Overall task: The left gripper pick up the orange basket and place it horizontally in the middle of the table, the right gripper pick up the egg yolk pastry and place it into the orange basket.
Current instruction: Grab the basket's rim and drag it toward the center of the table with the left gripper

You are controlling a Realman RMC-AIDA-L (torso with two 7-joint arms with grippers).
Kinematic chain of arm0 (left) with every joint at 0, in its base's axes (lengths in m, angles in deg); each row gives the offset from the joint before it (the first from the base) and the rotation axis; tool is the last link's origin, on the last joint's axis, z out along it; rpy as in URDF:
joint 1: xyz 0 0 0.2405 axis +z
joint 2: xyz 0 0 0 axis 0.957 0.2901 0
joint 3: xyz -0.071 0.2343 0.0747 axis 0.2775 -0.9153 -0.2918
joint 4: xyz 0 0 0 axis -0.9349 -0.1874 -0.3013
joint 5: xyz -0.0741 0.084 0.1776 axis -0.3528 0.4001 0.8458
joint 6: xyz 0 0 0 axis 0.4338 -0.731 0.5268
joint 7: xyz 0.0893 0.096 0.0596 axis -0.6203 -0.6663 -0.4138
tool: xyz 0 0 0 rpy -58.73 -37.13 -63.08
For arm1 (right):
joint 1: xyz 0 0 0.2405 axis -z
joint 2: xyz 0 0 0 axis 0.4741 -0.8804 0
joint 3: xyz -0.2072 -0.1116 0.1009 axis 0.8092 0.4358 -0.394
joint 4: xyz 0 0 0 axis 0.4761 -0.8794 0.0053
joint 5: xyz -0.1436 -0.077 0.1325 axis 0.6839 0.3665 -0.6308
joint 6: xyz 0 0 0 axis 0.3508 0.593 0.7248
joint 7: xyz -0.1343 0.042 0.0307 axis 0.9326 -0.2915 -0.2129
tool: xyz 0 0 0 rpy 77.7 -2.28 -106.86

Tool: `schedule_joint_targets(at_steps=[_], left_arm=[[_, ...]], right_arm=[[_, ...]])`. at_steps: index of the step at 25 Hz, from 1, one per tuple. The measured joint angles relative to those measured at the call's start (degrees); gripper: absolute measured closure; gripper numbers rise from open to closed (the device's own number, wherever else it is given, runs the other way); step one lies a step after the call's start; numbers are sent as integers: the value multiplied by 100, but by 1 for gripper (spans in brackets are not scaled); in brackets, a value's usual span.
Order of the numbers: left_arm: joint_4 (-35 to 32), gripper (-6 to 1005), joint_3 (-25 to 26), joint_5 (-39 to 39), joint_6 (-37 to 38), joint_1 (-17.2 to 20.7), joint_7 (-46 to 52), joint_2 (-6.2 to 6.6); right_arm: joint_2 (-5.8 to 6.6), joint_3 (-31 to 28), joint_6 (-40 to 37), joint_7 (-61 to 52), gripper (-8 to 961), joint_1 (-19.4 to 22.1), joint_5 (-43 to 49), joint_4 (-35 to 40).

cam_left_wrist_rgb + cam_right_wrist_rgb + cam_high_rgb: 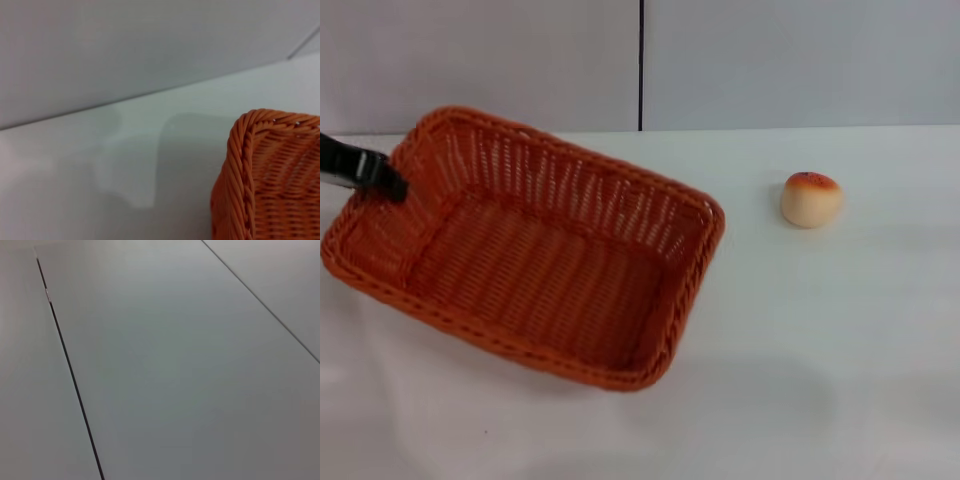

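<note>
Jaws of the left gripper (392, 184) were clamped on the orange basket (530, 250) rim; the egg yolk pastry (811, 199) sat well apart from it on the worktop (820, 350).

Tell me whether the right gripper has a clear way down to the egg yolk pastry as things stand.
Probably yes. The egg yolk pastry sits alone on the table, well apart from the orange basket, with nothing above or around it. The right gripper itself is out of view, so its starting position is unknown.
</note>
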Motion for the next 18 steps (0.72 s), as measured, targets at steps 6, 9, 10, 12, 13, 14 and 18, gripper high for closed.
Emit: schedule_joint_targets(at_steps=[6, 9, 10, 12, 13, 14, 18], left_arm=[[-413, 823, 896, -32, 723, -137, 483, 43], [-528, 824, 987, -38, 836, -125, 604, 26], [-697, 824, 1110, -62, 947, -75, 745, -45], [-777, 824, 1219, -151, 1077, -23, 814, -137], [-789, 824, 1278, -244, 1161, 17, 849, -178], [-790, 824, 1305, -332, 1216, 60, 882, -200], [-738, 823, 1403, -761, 1258, 277, 997, -251]], right_arm=[[17, 0, 184, 0, 315, -36, 0, 58], [27, 0, 200, 0, 314, -55, 0, 58], [37, -3, 201, 0, 314, -68, 0, 58], [54, -15, 225, 0, 314, -94, 0, 58], [60, -21, 250, 0, 314, -107, 0, 58], [66, -23, 278, 0, 314, -120, 0, 58], [78, -5, 486, 0, 314, -182, 0, 56]])
